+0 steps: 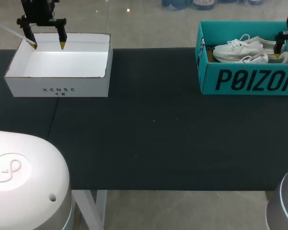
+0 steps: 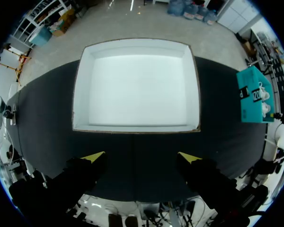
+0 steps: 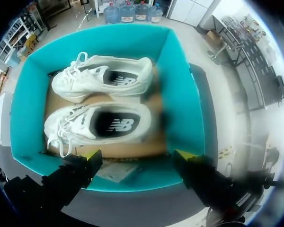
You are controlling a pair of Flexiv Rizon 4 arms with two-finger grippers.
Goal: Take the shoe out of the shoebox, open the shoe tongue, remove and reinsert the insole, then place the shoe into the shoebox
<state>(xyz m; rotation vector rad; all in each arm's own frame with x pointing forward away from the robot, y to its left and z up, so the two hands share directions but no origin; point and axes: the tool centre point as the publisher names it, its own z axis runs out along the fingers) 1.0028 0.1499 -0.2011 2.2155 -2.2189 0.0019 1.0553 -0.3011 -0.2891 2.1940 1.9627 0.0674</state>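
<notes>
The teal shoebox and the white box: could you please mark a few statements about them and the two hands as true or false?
1. Two white shoes lie in the teal shoebox. True.
2. The white box holds a shoe. False: nothing lies in it.
3. The right hand is shut on a shoe. False: it is open and holds nothing.
4. The left hand is open, by the white box. True.

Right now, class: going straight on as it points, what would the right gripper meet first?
Probably the nearer white shoe in the teal shoebox, just ahead of the right gripper; depth is unclear.
</notes>
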